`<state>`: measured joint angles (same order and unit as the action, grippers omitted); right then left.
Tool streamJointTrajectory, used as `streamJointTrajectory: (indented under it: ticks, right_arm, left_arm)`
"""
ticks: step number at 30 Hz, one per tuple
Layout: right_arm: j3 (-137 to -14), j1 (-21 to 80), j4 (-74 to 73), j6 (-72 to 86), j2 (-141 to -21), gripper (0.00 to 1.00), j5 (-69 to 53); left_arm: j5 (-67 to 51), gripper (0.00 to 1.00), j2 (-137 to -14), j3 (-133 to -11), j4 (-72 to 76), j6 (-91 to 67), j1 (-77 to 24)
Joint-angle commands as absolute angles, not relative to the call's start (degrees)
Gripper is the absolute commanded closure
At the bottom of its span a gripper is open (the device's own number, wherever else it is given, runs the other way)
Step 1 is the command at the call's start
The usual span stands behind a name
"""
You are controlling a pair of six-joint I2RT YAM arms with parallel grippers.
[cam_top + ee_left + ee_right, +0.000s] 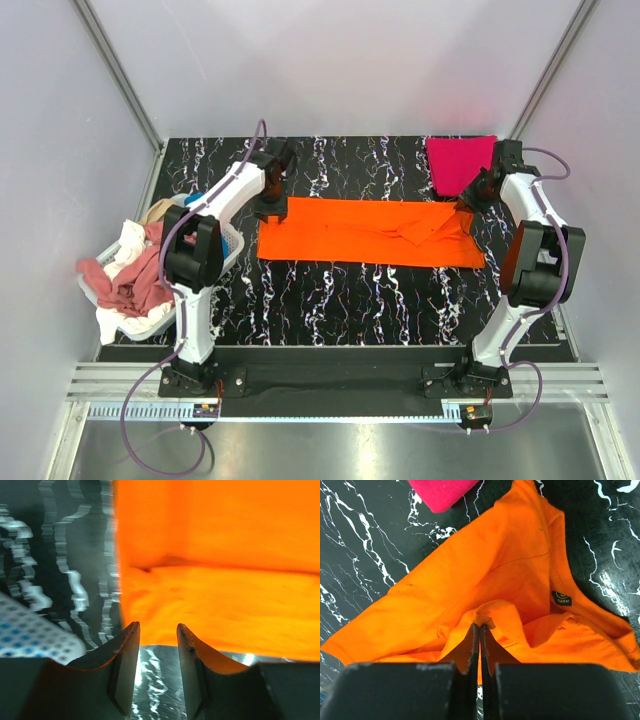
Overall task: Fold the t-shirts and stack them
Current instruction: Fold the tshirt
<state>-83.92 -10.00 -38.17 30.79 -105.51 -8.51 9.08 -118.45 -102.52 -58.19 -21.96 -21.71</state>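
Where the top view shows the black marbled table [350, 300], the count runs: one orange t-shirt [360, 232], one crimson-pink t-shirt [458, 162], one basket [230, 243], two arms.

The orange shirt is stretched as a long band across mid-frame, its lower edge nearly straight and its right third rumpled into folds. The crimson-pink shirt lies folded flat at upper right, its lower corner just beside the orange band.

The basket sits at the left edge of the frame. It holds a heap of dusty rose [135, 282] and white [125, 240] cloth, with tan [160, 210] and a sliver of blue [193, 198] behind. How many shirts are in the heap cannot be told.

The left gripper [157, 630] is at the band's left end, jaws parted and nothing between them, with the shirt's edge just ahead. The right gripper [480, 626] is at the right end, clenched on a pinch of orange cloth near the collar and its size label [562, 598].

For open room, bare marble runs wide below the band's lower edge and in a narrower strip above it at upper centre.
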Motion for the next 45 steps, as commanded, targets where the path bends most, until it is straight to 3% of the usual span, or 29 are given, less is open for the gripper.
streamJointTrajectory:
  ticks: [1, 10, 14, 22, 29, 33, 39, 45]
  right_arm:
    - [-86.4, -8.9, -37.7, 29.7, -105.8, 1.00, -10.7]
    - [-91.1, -7.7, -36.4, 27.3, -108.5, 1.00, -16.9]
    - [-91.3, -7.7, -35.2, 24.2, -109.8, 0.99, -17.7]
    - [-94.1, -7.6, -35.0, 23.0, -114.3, 0.96, -20.0]
    - [-96.2, -7.5, -35.9, 22.9, -117.3, 0.79, -23.3]
    - [-95.2, -6.5, -38.8, 26.7, -112.7, 0.59, -17.9]
    - [-85.8, -5.2, -39.9, 35.4, -108.4, 0.52, -12.8]
    - [-80.3, -2.8, -38.7, 33.8, -105.3, 0.52, -6.3]
  left_arm:
    - [-6.7, 0.59, -118.7, -103.0, -53.8, -20.6, -24.3]
    - [-30.3, 0.47, -117.6, -104.8, -35.2, -28.6, -32.1]
    - [-33.5, 0.45, -119.5, -104.8, -26.6, -34.0, -34.4]
    - [-32.8, 0.45, -123.8, -105.1, -23.6, -37.8, -36.1]
    - [-28.2, 0.45, -120.3, -97.7, -26.4, -36.2, -33.2]
    - [-24.8, 0.44, -115.8, -94.9, -30.5, -32.2, -31.6]
    - [-22.8, 0.42, -111.4, -91.2, -33.4, -28.2, -27.0]
    - [-25.6, 0.43, -112.3, -88.5, -33.3, -27.7, -26.0]
